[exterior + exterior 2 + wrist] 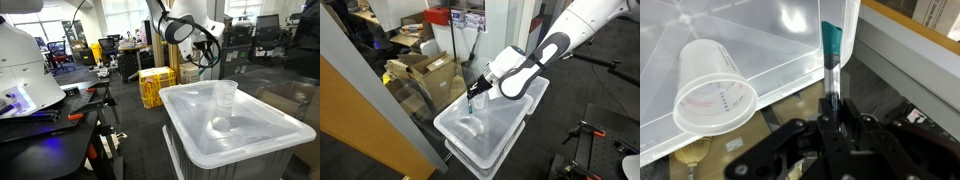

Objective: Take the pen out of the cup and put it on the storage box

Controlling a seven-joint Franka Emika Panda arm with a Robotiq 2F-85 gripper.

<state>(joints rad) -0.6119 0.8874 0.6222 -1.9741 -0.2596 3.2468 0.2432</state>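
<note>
Extraction step looks done: the pen (832, 55) is out of the cup (712, 85), and the gripper (831, 108) is pinched on its dark end. The cup stands empty on the storage box (760, 30) lid, at 9 o'clock from the pen in the wrist view. There the pen's long axis runs 6 to 12 o'clock, teal end at 12, over the lid's edge. Left to do, as I judge it: lay it on the lid and let go.

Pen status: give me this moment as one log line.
pen: out of cup, clamped in end effector | cup: upright on storage box lid | placement: not yet done
</note>
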